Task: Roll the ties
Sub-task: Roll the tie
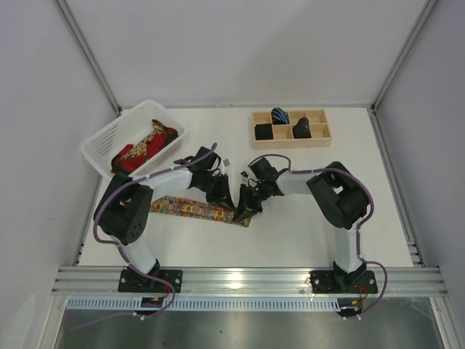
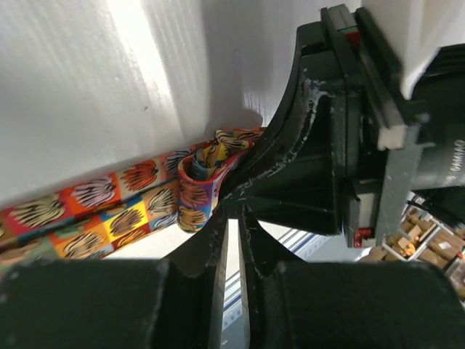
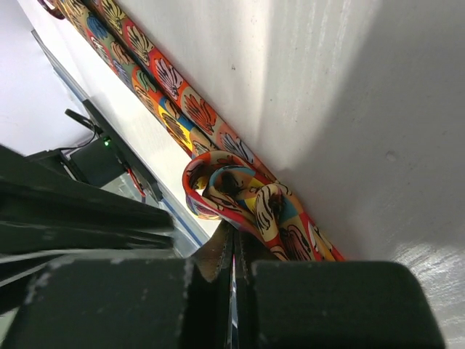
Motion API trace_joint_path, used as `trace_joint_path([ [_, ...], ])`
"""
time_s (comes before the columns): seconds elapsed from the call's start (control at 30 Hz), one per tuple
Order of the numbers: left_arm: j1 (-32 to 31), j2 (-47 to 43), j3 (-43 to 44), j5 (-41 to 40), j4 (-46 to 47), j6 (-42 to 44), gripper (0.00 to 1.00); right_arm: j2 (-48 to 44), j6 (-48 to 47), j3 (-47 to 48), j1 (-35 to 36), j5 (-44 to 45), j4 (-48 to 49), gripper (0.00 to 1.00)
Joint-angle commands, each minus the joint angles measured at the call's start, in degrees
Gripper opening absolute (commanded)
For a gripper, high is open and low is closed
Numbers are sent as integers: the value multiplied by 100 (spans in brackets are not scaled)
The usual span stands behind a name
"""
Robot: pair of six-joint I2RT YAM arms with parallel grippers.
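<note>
A multicoloured patterned tie (image 1: 185,209) lies flat along the near part of the table, and its right end is curled into a small loose roll (image 3: 232,193). In the left wrist view the same roll (image 2: 197,190) sits just past my left fingertips. My left gripper (image 2: 234,209) has its jaws almost together, tips just short of the roll's edge. My right gripper (image 3: 234,234) is shut, pinching the lower edge of the roll from the other side. From above, both grippers meet at the tie's right end: left gripper (image 1: 229,204), right gripper (image 1: 242,213).
A white basket (image 1: 98,138) at the back left holds red and gold ties (image 1: 142,145). A wooden compartment box (image 1: 290,143) at the back right holds a rolled blue-striped tie (image 1: 280,115) and a rolled black tie (image 1: 304,129). The right gripper's body (image 2: 320,145) looms close to my left fingers.
</note>
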Motion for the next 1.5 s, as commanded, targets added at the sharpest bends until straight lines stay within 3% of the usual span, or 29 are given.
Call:
trace_joint_path([
  [0.0, -104, 189, 197, 251, 324, -160, 15, -141, -88, -93, -53, 41, 96, 0],
  [0.27, -113, 558, 83, 40, 448, -46, 15, -351, -9, -41, -62, -11, -53, 0],
  [0.47, -113, 585, -137, 31, 606, -72, 14, -755, -228, 82, -97, 234, -843, 0],
  [0.63, -113, 523, -269, 75, 676, -90, 14, -1090, -404, 205, -211, 490, -1582, 6],
  [1.07, -113, 646, -225, 40, 624, -2, 14, -678, -545, -427, -326, 279, -766, 3],
  [1.27, -113, 752, -225, 5, 615, 42, 14, -597, -791, -225, -335, 516, -1063, 1],
  [1.37, -113, 743, -216, -4, 606, 51, 14, -1010, -800, -146, -370, 665, -1362, 4],
  [1.47, -113, 734, -216, -13, 615, 42, 14, -1309, -721, -269, -466, 718, -1521, 18],
])
